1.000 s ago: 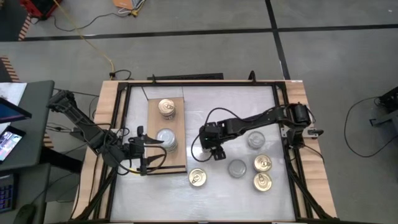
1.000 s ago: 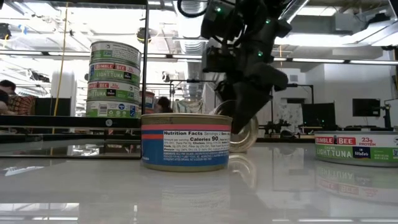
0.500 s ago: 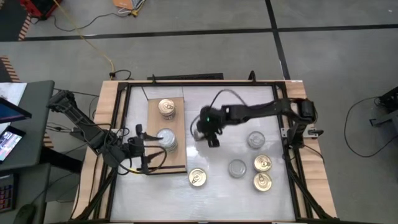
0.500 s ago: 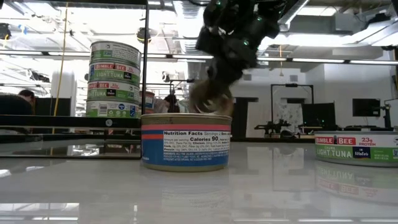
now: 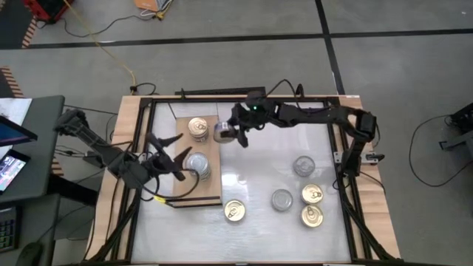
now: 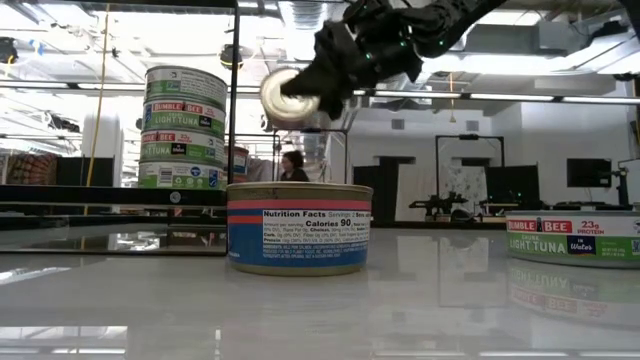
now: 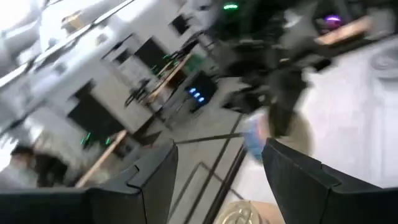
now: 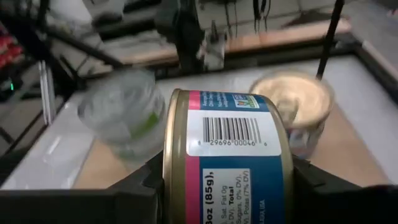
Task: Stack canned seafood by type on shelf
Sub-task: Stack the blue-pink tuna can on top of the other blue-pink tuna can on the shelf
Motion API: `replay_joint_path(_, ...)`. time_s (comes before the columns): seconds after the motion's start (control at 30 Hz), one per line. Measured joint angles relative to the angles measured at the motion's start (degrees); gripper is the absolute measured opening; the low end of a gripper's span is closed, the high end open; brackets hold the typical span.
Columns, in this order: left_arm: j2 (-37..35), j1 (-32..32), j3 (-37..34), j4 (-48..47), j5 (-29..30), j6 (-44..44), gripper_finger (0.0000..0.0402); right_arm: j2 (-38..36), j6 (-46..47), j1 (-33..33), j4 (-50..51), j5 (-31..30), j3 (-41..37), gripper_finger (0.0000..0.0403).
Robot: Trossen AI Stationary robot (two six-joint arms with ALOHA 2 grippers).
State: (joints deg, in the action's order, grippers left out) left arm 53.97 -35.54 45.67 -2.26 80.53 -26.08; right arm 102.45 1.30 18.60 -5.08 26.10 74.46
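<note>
Jaws of the right gripper (image 5: 225, 134) are clamping a pink-labelled tin (image 8: 227, 168) on edge, nearing the gold-topped stack (image 5: 198, 128) on the shelf (image 5: 211, 193) at upper centre; left gripper (image 5: 168, 155), jaws apart, is waiting by the silver stack (image 5: 198, 165).

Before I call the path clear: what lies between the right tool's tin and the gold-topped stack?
Nothing. In the high view, only bare shelf separates the tin in the right tool from the gold-topped stack.

The held tin (image 8: 227, 165) shows gold rim, pink and blue bands, white barcode; the shelf (image 5: 181, 159) is tan.
</note>
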Motion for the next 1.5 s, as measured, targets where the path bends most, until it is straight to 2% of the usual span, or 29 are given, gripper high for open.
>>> replay_joint_path(0.1,-0.38,2.8,0.0,0.75,-8.22,-5.65,0.0224,0.0,0.99,0.81,1.22,1.12,3.31,0.0205)
replay_joint_path(0.23,-0.41,6.13,0.0,-0.64,-14.3,-7.61,0.0224,-0.11,1.29,0.96,1.81,1.21,7.34,0.0205)
replay_joint_path(0.37,-0.41,7.5,0.0,-1.59,-13.91,-7.52,0.0224,-0.09,2.04,0.6,2.39,1.21,9.3,0.0208)
replay_joint_path(0.63,-0.41,8.17,0.0,-7.8,-7.95,-12.6,0.0224,-0.09,4.71,2.2,1.41,1.12,10.66,0.0206)
replay_joint_path(0.8,-0.41,11.28,0.0,-9.17,-10.94,-10.96,0.0224,-0.04,9.53,3.37,-0.71,1.09,10.66,0.0208)
replay_joint_path(0.93,-0.41,16.43,0.0,-10.45,-19.2,-13.06,0.0224,-0.04,12.2,2.58,-3.49,0.99,10.68,0.0205)
replay_joint_path(1.03,-0.41,20.57,0.0,-9.97,-23.49,-20.71,0.0224,-0.04,15.32,1.9,-5.1,1.05,10.7,0.0206)
replay_joint_path(1.17,-0.41,23.72,0.0,-9.85,-23.34,-33.82,0.0224,-0.04,19.96,2.01,-4.7,3.63,10.73,0.021)
replay_joint_path(1.37,0.19,23.49,0.0,-9.49,-23.63,-54.1,0.0224,-0.02,25.57,2.46,-4.22,7.34,10.73,0.0205)
replay_joint_path(1.5,2.11,22.8,0.0,-3.33,-24.11,-64.51,0.0224,-0.02,26.93,2.3,-3.21,8.75,10.73,0.0213)
